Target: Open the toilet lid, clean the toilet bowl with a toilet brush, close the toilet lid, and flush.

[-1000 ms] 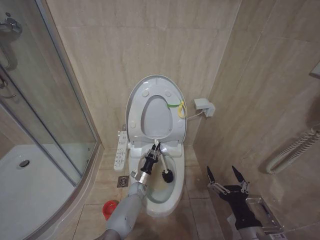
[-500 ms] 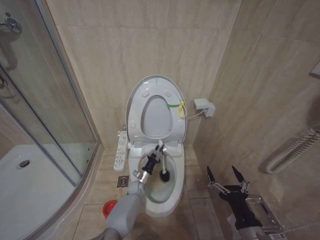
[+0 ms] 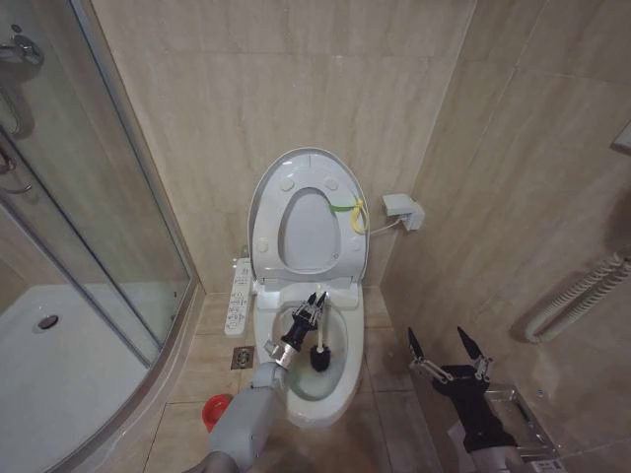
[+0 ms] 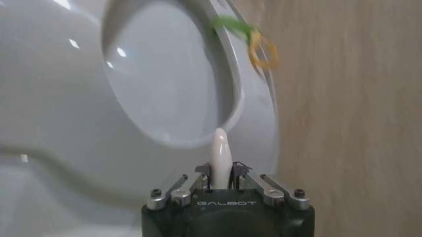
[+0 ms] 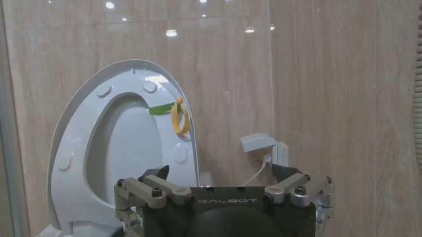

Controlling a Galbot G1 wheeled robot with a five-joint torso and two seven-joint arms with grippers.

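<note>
I'm gripping the thin white-handled, black-headed toilet brush (image 3: 320,350) in my closed left gripper (image 3: 309,313) inside the stained white ceramic toilet bowl (image 3: 347,367); glossy white oval toilet lid (image 3: 264,202) standing up; right gripper (image 3: 446,347) idling, jaws wide, empty.

**Left gripper clamped on the brush handle before the raised seat and lid**

The left gripper (image 4: 221,178) sits low in the left wrist view, its fingers (image 4: 203,171) closed on either side of the white handle of the toilet brush (image 4: 220,155), whose rounded tip rises just past them. Beyond stands the upright white seat (image 4: 59,118) with its oval hole. The toilet lid (image 4: 261,128) shows as a rim around its far edge. A yellow-green strap (image 4: 254,42) hangs at that rim, against a beige tiled wall (image 4: 349,118).
</note>
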